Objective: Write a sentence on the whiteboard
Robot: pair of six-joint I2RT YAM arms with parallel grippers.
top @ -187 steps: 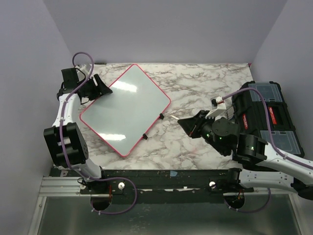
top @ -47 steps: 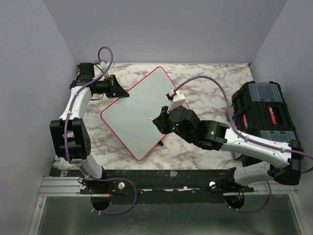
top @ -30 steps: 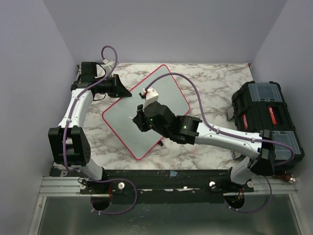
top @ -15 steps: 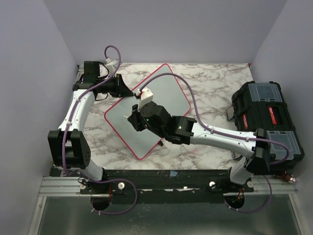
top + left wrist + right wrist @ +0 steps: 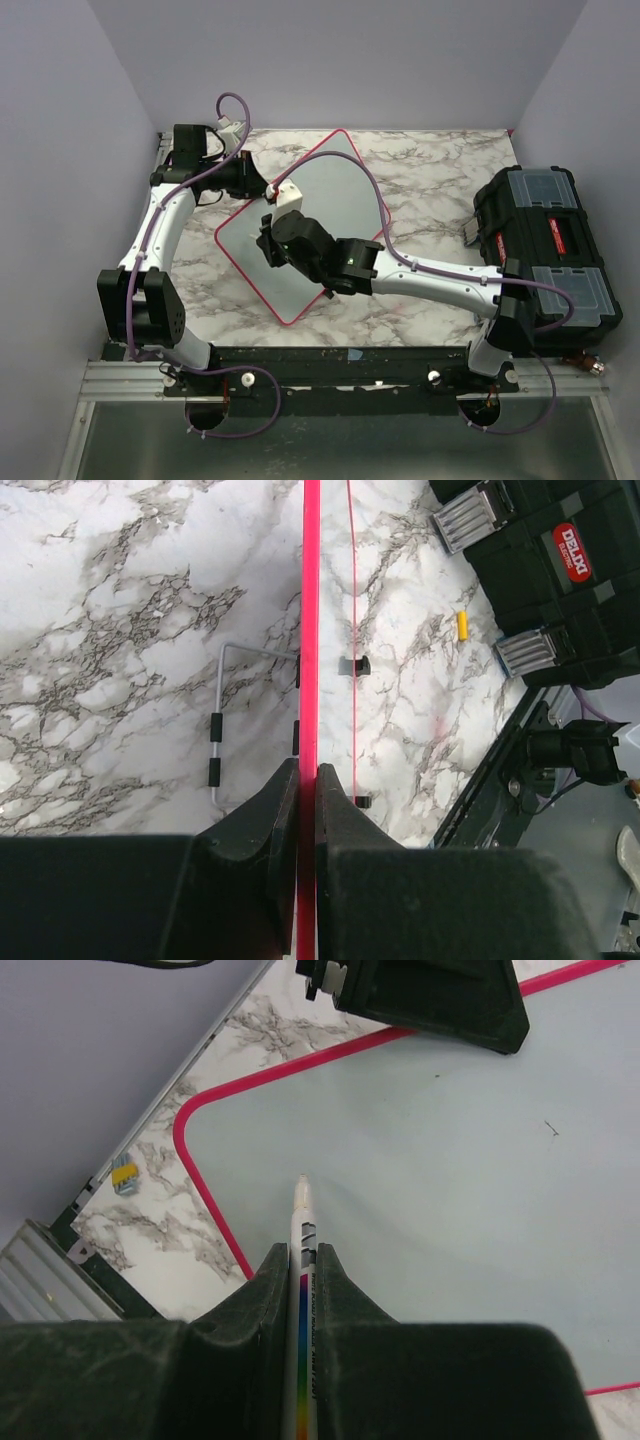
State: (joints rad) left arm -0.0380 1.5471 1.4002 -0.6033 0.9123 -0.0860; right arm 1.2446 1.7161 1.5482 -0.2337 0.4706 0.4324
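- Sitting cornerwise on the left-centre of the marble counter [image 5: 430,180], the whiteboard [image 5: 340,195] shows a pale, glossy face inside a thin red rim.
- The left end effector [image 5: 307,775] is clamped on the board's far-left rim. Its fingers press either side of the red edge, which the left wrist view shows edge-on.
- The right end effector [image 5: 303,1260] hangs over the board's near-left part, closed around a white marker [image 5: 302,1220].
- The marker's tip points at the board close to a rounded corner. Whether it touches the surface cannot be told.
- A black toolbox [image 5: 545,250] stands at the counter's right edge, well apart from the board.
- A small yellow piece [image 5: 462,625] lies on the counter near the toolbox.
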